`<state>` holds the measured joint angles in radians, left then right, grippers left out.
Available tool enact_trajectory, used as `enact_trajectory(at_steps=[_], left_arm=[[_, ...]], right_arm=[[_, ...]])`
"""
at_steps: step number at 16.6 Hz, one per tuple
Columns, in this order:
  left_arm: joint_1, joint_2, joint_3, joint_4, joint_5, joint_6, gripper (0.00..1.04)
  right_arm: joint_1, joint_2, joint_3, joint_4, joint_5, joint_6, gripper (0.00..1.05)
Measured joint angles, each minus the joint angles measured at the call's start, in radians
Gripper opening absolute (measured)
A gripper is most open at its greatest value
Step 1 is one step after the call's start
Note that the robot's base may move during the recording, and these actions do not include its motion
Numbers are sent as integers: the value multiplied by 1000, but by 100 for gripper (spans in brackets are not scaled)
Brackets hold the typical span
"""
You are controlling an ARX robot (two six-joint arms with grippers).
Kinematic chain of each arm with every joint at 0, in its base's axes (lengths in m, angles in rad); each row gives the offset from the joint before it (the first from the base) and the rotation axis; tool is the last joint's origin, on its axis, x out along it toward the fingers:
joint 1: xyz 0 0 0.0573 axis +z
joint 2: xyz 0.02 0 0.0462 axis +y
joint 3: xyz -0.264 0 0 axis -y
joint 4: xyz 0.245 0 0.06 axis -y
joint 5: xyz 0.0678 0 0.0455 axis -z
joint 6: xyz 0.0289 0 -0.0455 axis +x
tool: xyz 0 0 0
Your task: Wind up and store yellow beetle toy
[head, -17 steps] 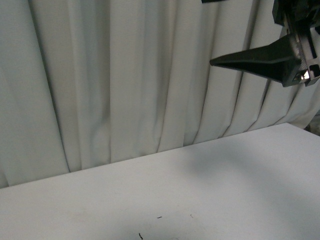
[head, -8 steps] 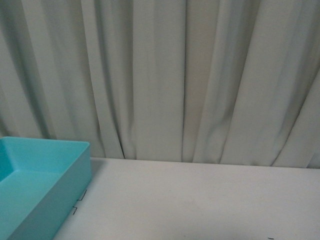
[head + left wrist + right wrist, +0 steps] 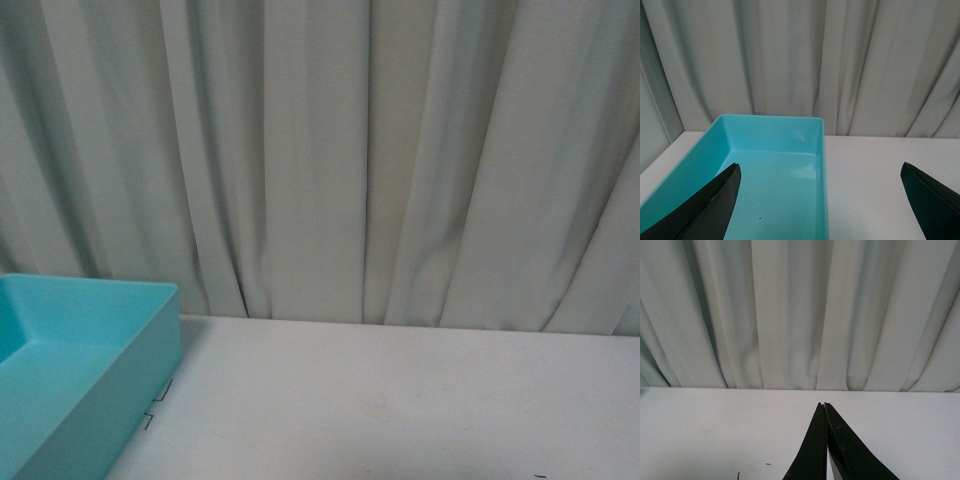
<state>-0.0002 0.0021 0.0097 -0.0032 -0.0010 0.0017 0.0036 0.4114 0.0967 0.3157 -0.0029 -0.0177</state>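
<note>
A blue-green box (image 3: 120, 400) is sitting at the left edge of the white table (image 3: 400, 400), close to the back edge. A pale curtain (image 3: 320, 150) is hanging in long folds right behind the back edge. Two small black marks (image 3: 160, 390) are showing on the table just beside the box's right side.

In the front view, no arm is showing.

In the left wrist view, the left claw (image 3: 820, 167) is hanging in front of the box (image 3: 770, 135). Its two black fingers (image 3: 710, 210) are spread wide apart. One finger is showing over the box and the other is showing over the bare table (image 3: 880, 165) beside it. A tiny dark dot (image 3: 759, 218) is lying on the box floor.

In the right wrist view, the right claw (image 3: 823, 405) is pointing toward the back edge of the table (image 3: 715, 425). Its two black fingers (image 3: 810, 455) are pressed together at the tips and are pinching nothing. A few tiny dark specks (image 3: 768, 463) are lying on the table near it.

The yellow beetle toy is not showing in any view, so I cannot tell where it is.
</note>
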Motion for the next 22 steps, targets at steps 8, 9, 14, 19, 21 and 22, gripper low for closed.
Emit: enact_trajectory(at_steps=[8, 9, 14, 19, 21, 22], left_arm=[[0, 0, 0, 0, 0, 0, 98], [0, 0, 0, 0, 0, 0, 98], [0, 0, 0, 0, 0, 0, 98], [0, 0, 0, 0, 0, 0, 98], [0, 0, 0, 0, 0, 0, 98], [0, 0, 0, 0, 1, 0, 98]], right_arm=[[0, -130, -51, -78, 0, 1, 2], [0, -145, -56, -89, 0, 1, 2], [0, -233, -87, -138, 0, 3, 2], [0, -408, -86, -327, 3, 3, 2], [0, -409, -86, -319, 3, 3, 2], [0, -409, -86, -320, 3, 3, 2]])
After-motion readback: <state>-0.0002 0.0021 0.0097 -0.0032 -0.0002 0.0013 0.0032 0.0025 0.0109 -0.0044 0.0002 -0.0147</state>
